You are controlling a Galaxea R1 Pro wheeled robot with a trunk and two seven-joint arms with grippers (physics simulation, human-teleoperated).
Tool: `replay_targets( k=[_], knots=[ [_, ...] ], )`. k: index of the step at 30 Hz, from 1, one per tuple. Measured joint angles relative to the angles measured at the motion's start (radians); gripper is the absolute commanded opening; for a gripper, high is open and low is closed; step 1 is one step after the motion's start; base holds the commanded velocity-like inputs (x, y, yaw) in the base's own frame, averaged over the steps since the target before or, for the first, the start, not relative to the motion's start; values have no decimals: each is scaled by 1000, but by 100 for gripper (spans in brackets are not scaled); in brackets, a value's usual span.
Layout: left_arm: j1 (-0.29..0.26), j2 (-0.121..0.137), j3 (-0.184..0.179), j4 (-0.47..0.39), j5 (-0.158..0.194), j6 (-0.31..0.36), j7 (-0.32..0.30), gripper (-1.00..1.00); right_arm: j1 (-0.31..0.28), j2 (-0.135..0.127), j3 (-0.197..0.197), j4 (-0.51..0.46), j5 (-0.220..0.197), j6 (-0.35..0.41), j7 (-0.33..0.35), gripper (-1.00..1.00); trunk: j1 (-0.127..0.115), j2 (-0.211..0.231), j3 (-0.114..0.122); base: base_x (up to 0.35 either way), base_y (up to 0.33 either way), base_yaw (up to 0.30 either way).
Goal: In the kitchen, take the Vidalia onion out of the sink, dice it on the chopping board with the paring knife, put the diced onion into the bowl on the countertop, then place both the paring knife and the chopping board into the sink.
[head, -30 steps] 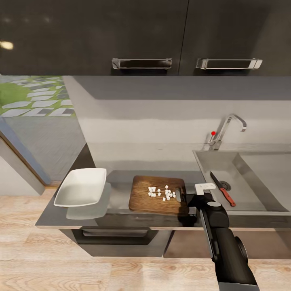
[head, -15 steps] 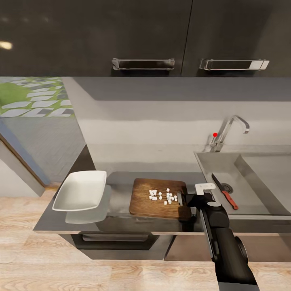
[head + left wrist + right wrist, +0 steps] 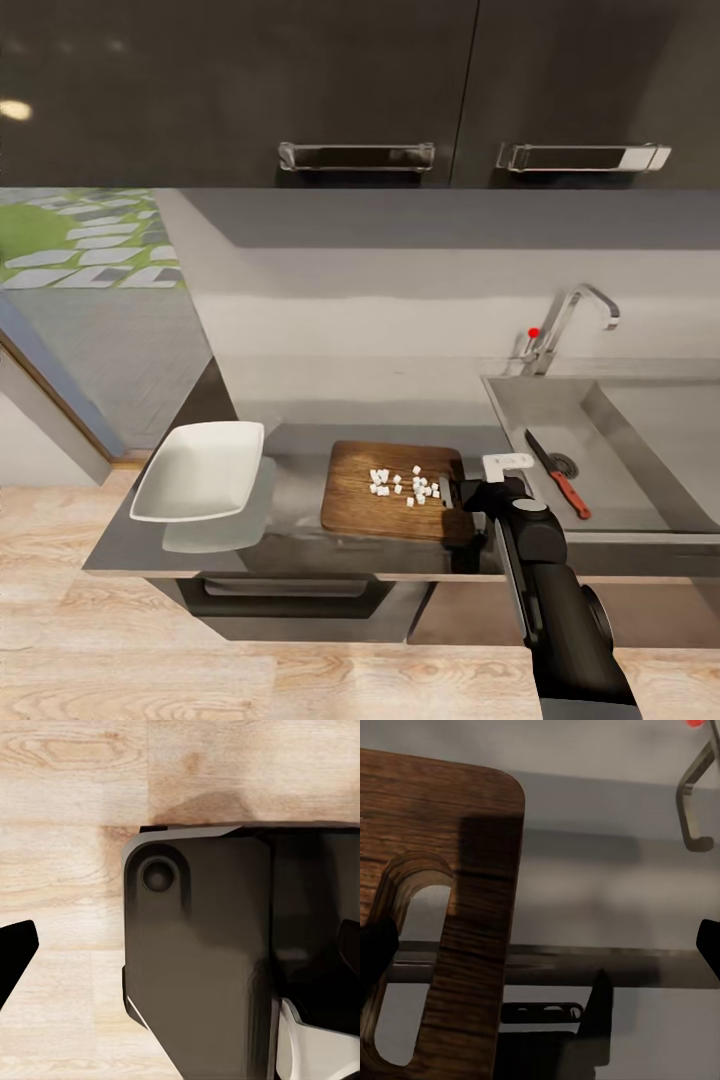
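Onion bits sat in a small pile on the board, which lay on the counter between the bowl and the sink. The knife already lay in the sink. The right tool was at the board's handle end, one finger by the slot and the other far off, so it looked released and held nothing. The left tool was open and empty. If the board got lifted or tipped too fast, the loose bits might roll off onto the counter and miss the bowl.
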Motion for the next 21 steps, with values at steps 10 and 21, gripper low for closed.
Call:
replay_targets(
  k=[10,21],
  knots=[
    [0,0,0,5,0,0,0,100,0,0,0,0,0,1,0,100,0,0,-8,0,0,74],
    [0,0,-1,8,0,0,0,100,0,0,0,0,0,1,0,100,0,0,-18,0,-24,77]
  ],
)
